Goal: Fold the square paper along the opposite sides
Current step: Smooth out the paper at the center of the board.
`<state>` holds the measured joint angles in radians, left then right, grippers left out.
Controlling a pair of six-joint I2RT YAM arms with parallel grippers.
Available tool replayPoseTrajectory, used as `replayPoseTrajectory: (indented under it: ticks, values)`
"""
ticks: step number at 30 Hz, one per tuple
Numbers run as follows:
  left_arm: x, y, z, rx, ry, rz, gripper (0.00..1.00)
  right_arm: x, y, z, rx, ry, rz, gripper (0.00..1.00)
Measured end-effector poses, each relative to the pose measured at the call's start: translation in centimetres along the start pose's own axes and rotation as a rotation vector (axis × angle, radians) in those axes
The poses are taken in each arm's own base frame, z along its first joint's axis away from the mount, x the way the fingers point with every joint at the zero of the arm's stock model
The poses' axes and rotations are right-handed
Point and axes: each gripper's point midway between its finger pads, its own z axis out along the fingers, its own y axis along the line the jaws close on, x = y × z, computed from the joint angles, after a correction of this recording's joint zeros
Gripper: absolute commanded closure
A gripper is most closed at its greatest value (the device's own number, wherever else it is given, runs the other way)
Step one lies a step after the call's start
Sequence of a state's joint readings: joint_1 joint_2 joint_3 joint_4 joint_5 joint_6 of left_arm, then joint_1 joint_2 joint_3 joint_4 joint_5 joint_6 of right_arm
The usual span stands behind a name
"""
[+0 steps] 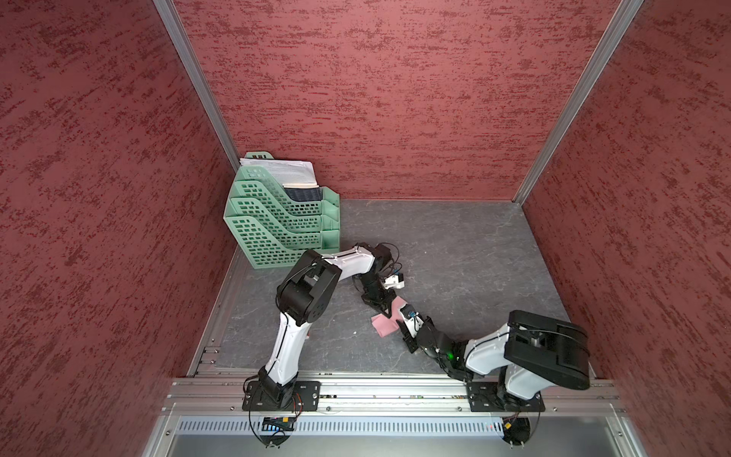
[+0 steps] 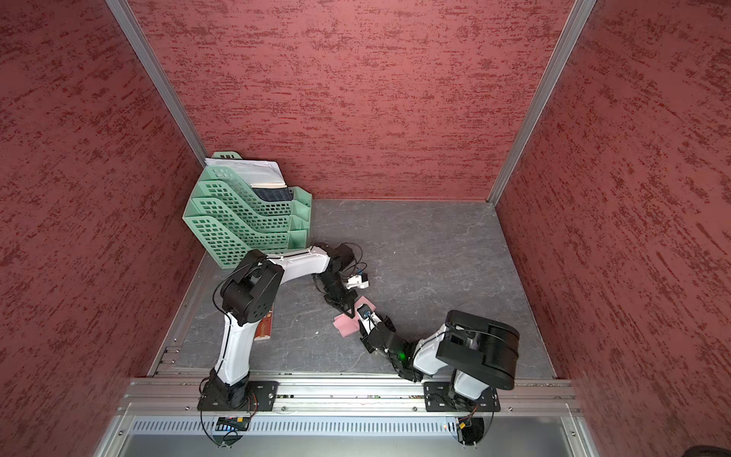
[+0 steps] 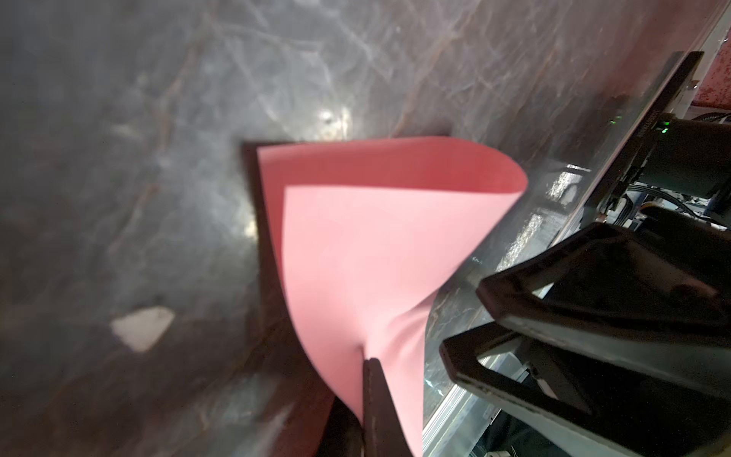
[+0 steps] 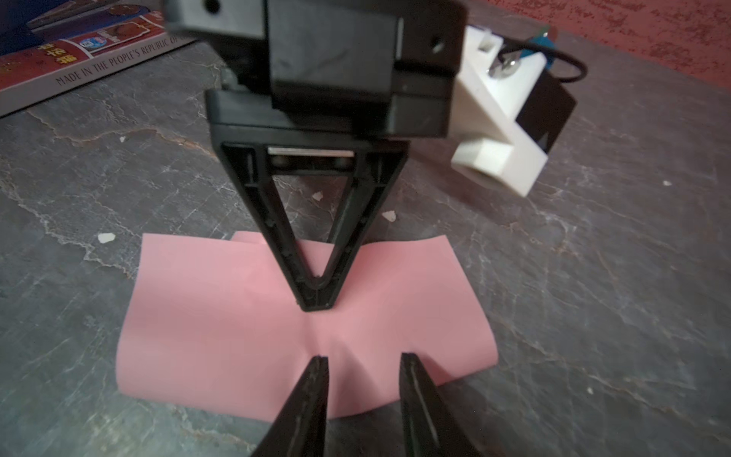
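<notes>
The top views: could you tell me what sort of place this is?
Probably a robot test booth staged as a desk: red walls in an aluminium frame, arms bolted to a front rail, a green tray rack with papers.

Top views overlook everything; wrist views closely share paper.

I see soft, even light in both top views, walls bowing toward the frame edges. My left wrist picture is blurred, with white glare on the surface and a dark shadow beside the square paper. Right wrist picture is sharper.
</notes>
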<state>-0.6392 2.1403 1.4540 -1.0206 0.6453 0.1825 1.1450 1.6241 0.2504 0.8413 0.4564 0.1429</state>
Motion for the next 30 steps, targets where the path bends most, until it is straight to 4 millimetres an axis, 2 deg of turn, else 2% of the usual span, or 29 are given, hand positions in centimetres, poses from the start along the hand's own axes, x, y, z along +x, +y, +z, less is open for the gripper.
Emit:
replayPoseTrajectory:
  ticks: [5, 11, 15, 17, 21, 25, 28, 30]
  values:
    - [0.0, 0.1, -0.1, -0.001, -0.002, 0.004, 0.98, 1.1, 0.2, 0.8, 0.006, 0.023, 0.028, 0.66]
    - [-0.2, 0.3, -0.3, -0.022, -0.006, 0.01, 0.87, 0.8, 0.6, 1.6, 0.006, 0.022, 0.075, 0.67]
    - [-0.4, 0.6, -0.7, -0.05, -0.015, 0.008, 0.84, 0.8, 0.7, 1.8, 0.007, 0.025, 0.098, 0.67]
    - [-0.5, 1.0, -1.2, -0.093, -0.026, 0.008, 0.83, 0.8, 0.8, 1.9, 0.008, 0.024, 0.111, 0.67]
    - [-1.1, 1.8, -2.8, -0.193, -0.09, 0.003, 0.73, 0.6, 1.0, 2.3, 0.008, 0.017, 0.144, 0.68]
    - [-1.4, 2.7, -4.1, -0.286, -0.157, -0.005, 0.76, 0.5, 1.2, 2.7, 0.007, 0.01, 0.166, 0.69]
    - [-1.5, 3.3, -3.8, -0.319, -0.18, -0.019, 0.86, 0.4, 1.2, 2.7, 0.007, 0.009, 0.174, 0.69]
    - [-1.3, 3.4, -3.2, -0.33, -0.19, -0.024, 0.87, 0.4, 1.2, 2.7, 0.009, 0.009, 0.178, 0.69]
